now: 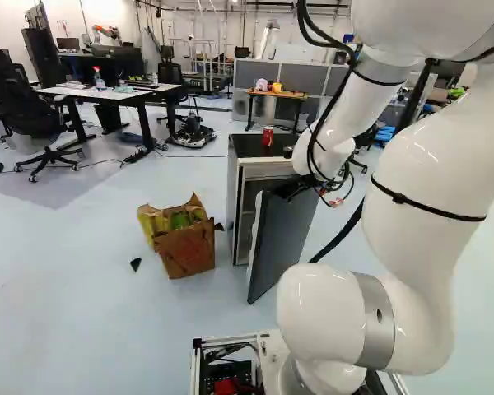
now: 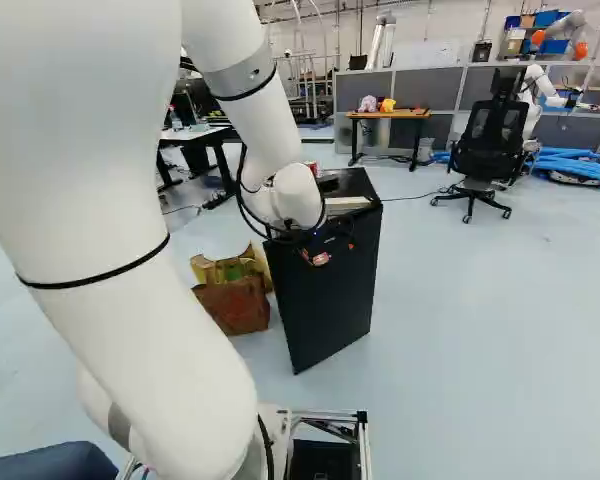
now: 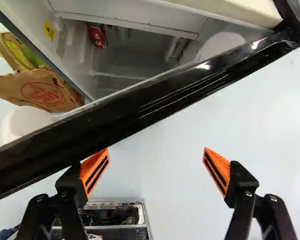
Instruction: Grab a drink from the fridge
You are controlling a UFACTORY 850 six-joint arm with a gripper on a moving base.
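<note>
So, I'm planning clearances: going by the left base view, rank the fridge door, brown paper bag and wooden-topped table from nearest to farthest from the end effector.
From the end effector:
1. Fridge door: swung open, its edge close ahead.
2. Brown paper bag: on the floor, left of the fridge in that view.
3. Wooden-topped table: well beyond the fridge.

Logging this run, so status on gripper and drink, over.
Gripper open, nothing held. Red can inside fridge. Fridge door open, its edge close ahead of gripper.
</note>
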